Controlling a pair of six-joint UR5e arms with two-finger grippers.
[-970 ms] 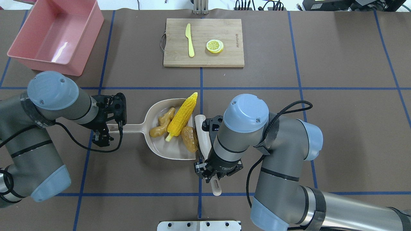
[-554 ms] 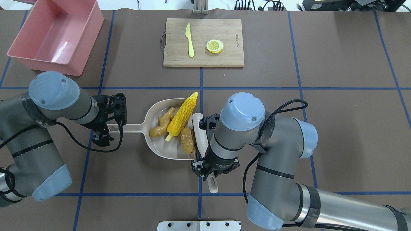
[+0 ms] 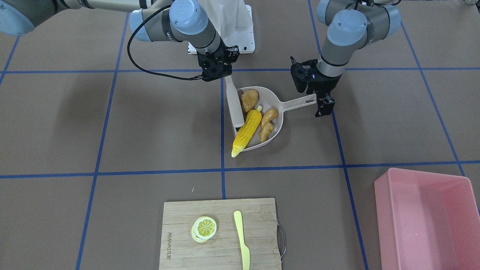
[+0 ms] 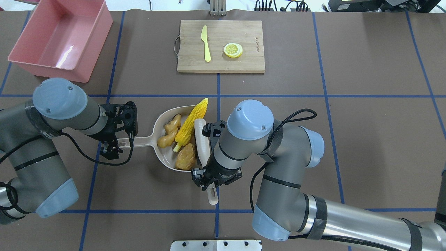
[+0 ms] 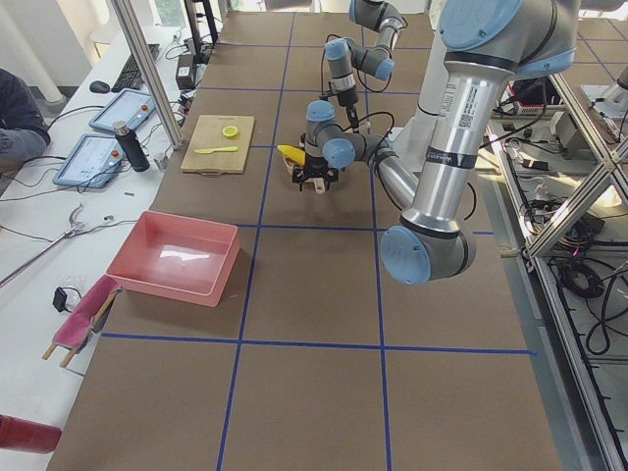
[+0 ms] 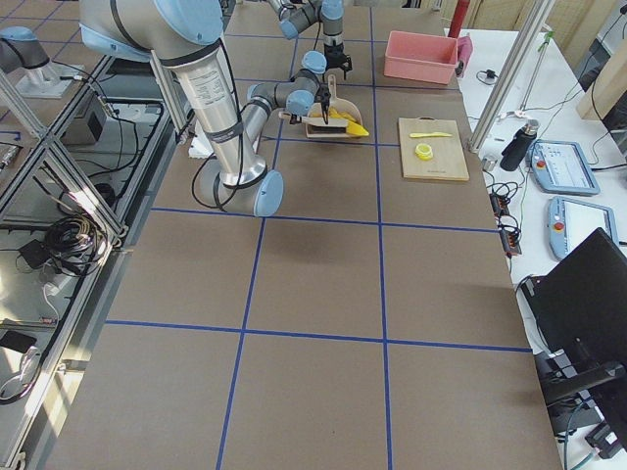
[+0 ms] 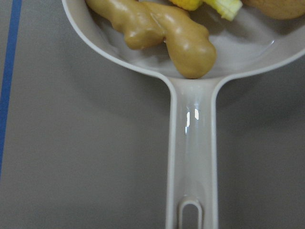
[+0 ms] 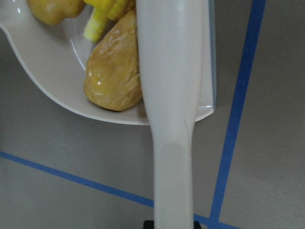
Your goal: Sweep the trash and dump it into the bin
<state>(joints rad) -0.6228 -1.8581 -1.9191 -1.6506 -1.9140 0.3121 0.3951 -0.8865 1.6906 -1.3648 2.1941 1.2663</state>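
Note:
The beige dustpan (image 4: 166,154) lies mid-table with the trash in it: the yellow corn cob (image 4: 190,123), the tan ginger root (image 4: 169,130) and the brown potato (image 4: 185,157). The corn's tip sticks out past the pan's far edge. My left gripper (image 4: 116,143) is open above the dustpan handle (image 4: 139,141), which also shows in the left wrist view (image 7: 193,157). My right gripper (image 4: 214,178) is shut on the beige brush (image 4: 201,139), whose head stands against the pan's open side, touching the potato (image 8: 114,76). The pink bin (image 4: 48,71) stands empty at the far left.
A wooden cutting board (image 4: 244,64) at the far middle carries a pale yellow knife (image 4: 206,43) and a lemon slice (image 4: 233,50). A metal mount plate (image 4: 216,245) sits at the near table edge. Brown table between the dustpan and the bin shows blue tape lines.
My right gripper has moved left with the brush, pushing the potato and corn deeper into the dustpan. The pan and its contents shifted slightly left. The left gripper has stayed open above the handle.

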